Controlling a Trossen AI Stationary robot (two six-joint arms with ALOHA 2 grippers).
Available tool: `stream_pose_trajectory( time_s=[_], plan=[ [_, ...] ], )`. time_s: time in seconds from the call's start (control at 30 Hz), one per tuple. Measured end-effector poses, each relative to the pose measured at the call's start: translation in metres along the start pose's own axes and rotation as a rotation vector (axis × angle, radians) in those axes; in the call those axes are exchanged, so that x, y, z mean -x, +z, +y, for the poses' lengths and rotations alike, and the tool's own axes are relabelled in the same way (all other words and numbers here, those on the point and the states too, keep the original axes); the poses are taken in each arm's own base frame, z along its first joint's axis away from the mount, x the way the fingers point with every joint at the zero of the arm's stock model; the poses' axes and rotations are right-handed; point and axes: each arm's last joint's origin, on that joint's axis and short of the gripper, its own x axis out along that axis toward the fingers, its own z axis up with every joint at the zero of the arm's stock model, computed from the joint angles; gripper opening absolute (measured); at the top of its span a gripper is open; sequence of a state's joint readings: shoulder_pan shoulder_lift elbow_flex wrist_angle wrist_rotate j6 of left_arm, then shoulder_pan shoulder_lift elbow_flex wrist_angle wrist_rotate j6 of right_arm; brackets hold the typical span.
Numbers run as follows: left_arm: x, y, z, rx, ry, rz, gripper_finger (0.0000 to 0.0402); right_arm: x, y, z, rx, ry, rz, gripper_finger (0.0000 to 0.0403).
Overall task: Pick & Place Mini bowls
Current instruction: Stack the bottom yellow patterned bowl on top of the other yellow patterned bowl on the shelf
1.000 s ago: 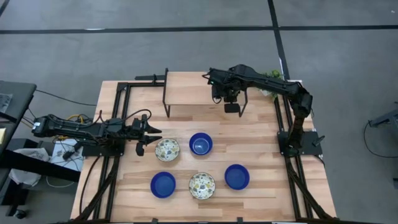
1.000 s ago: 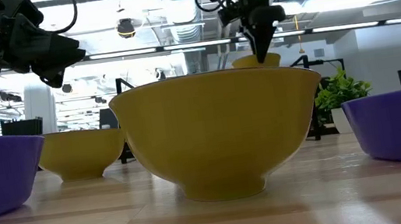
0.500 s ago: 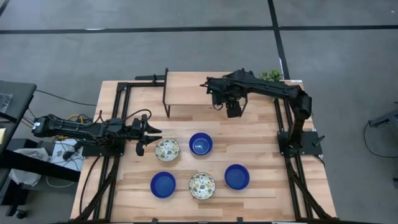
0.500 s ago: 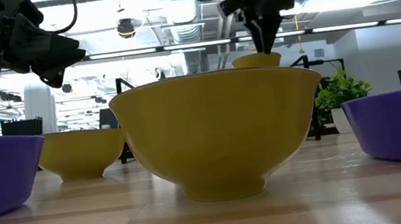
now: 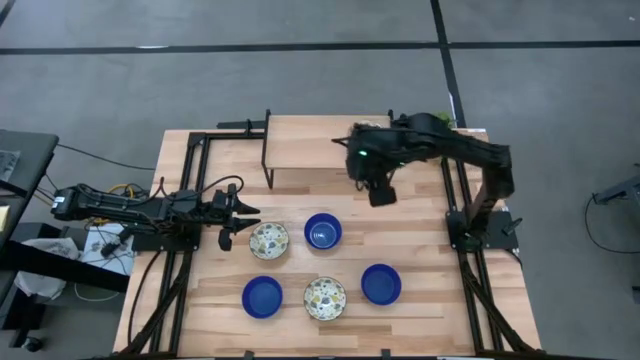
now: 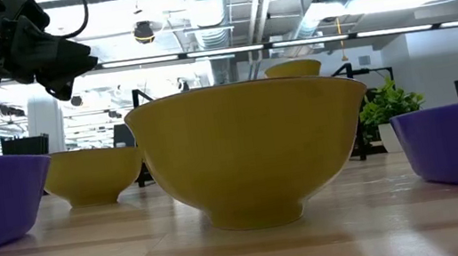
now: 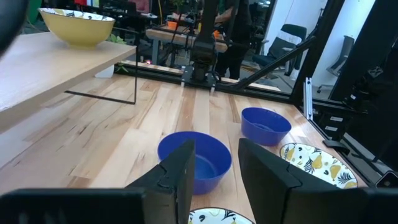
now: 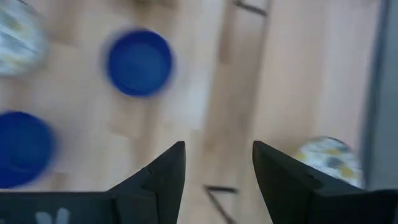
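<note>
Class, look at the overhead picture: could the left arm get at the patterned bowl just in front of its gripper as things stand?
Probably yes: the left gripper hovers open right beside that patterned bowl, with nothing between them.

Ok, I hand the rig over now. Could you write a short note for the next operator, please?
Left gripper: open, empty, beside a floral bowl on the table.
Right gripper: open, empty, above the table, in front of the shelf.
Done: one shelf bowl stands on the shelf.
Left: five on the table, three blue bowls and two floral, the second at the front. Probably they go to the shelf too.
</note>
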State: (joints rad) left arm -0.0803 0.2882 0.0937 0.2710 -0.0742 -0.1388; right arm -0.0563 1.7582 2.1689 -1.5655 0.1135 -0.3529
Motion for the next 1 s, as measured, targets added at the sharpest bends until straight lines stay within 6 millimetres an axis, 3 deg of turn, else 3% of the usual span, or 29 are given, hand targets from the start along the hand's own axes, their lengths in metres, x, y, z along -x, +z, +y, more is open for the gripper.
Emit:
stream_pose_trajectory(
  time_s=[0.2, 0.43, 0.73, 1.0],
  plan=[
    [-0.001, -0.001, 0.0, -0.001, 0.002, 0.013, 0.0122, 0.048, -0.014, 0.033, -0.134, 0.175, -0.169, 0.0177],
    [-0.001, -0.001, 0.0, -0.001, 0.002, 0.014, 0.0122, 0.088, -0.024, 0.074, -0.126, 0.286, -0.31, 0.0177],
    [-0.001, -0.001, 0.0, 0.0, 0.001, 0.007, 0.0122, 0.114, -0.029, 0.119, -0.117, 0.361, -0.393, 0.0177],
    [-0.001, 0.002, 0.0, 0.002, -0.003, -0.02, 0.0122, 0.124, -0.035, 0.149, -0.047, 0.233, -0.431, 0.0177]
  ],
)
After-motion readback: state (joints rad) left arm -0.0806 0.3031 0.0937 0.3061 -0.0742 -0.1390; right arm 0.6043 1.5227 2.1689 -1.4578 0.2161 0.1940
